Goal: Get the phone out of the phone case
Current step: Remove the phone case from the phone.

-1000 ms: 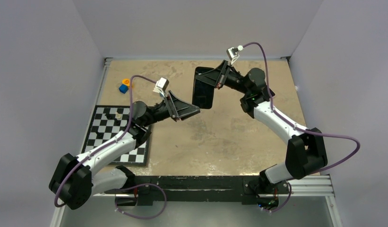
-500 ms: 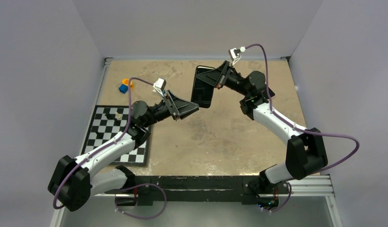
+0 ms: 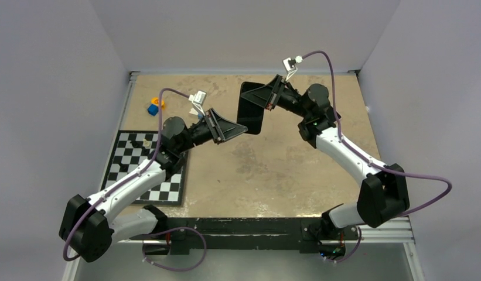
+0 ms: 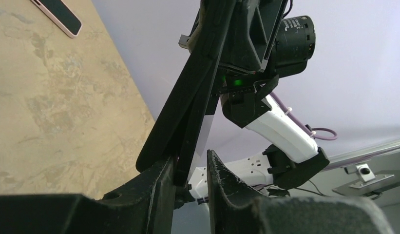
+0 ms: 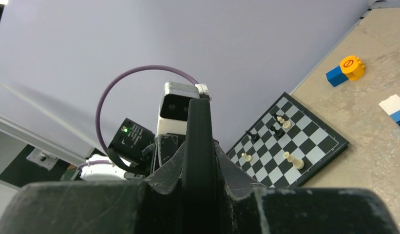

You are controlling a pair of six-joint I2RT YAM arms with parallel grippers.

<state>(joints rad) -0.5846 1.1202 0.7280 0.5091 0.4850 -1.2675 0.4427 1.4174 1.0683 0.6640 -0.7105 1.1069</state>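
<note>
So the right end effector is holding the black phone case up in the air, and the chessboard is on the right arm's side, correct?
No: the chessboard lies on the left arm's side, as the top view shows. The right end effector does hold the black phone case aloft.

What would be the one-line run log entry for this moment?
right hand: shut on phone case, held aloft | left hand: jaws astride its free end, not yet clamped
</note>
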